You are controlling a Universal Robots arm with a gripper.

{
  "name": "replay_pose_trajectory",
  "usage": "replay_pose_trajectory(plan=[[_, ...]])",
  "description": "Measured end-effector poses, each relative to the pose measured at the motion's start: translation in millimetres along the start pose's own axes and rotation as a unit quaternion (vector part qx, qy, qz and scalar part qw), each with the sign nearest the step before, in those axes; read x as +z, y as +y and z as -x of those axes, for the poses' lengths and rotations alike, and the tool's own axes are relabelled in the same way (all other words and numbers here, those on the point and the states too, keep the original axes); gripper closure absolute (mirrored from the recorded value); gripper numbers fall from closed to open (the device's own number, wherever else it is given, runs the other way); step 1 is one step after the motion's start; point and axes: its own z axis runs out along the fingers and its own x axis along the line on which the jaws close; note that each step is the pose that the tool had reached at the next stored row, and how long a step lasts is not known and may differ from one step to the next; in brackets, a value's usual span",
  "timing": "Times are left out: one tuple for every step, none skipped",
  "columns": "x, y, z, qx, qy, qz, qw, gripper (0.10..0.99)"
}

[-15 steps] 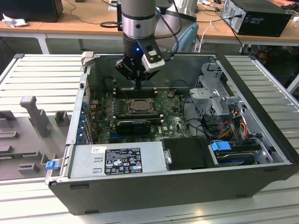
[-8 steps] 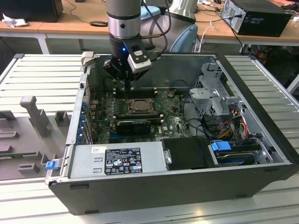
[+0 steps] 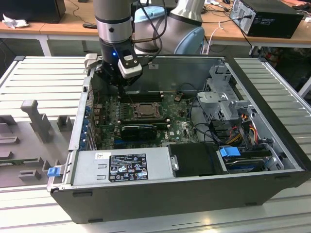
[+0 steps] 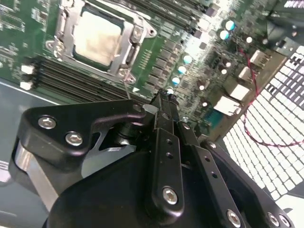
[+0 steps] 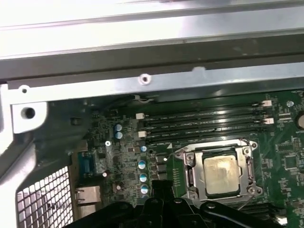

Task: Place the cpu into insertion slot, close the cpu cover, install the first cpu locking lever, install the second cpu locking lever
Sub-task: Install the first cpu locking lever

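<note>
The cpu lies flat in the insertion slot on the green motherboard, its tan-silver face showing. The silvery cpu cover lies down around it as a frame. A thin wire locking lever runs from the socket's corner toward my fingertips. My gripper hangs just beside that corner of the socket, over the board, with its black fingers pressed together and shut. In the exterior view the gripper sits at the socket's far-left side.
The board sits inside an open computer case. Long black memory slots run beside the socket. A row of capacitors and rear ports lie near my fingers. A power supply and drive cage fill the case's other sides.
</note>
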Motion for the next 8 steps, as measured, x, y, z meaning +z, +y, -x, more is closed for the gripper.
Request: replay_pose_trajectory(plan=[[0.4, 0.6, -1.7, 0.000, 0.0000, 0.0000, 1.0000, 0.980], [0.8, 1.6, -2.9, 0.000, 0.0000, 0.0000, 1.0000, 0.980], [1.3, 3.0, -3.7, 0.000, 0.0000, 0.0000, 1.0000, 0.980], [1.8, 4.8, -4.2, 0.000, 0.0000, 0.0000, 1.0000, 0.980], [2.3, 6.5, -4.4, -0.001, 0.0000, 0.0000, 1.0000, 0.980], [3.3, 10.5, -4.8, -0.001, 0.0001, 0.0000, 1.0000, 0.980], [3.9, 12.6, -5.0, -0.002, 0.0001, 0.0001, 1.0000, 0.980], [4.5, 15.2, -5.4, -0.002, 0.0002, 0.0001, 1.0000, 0.980]])
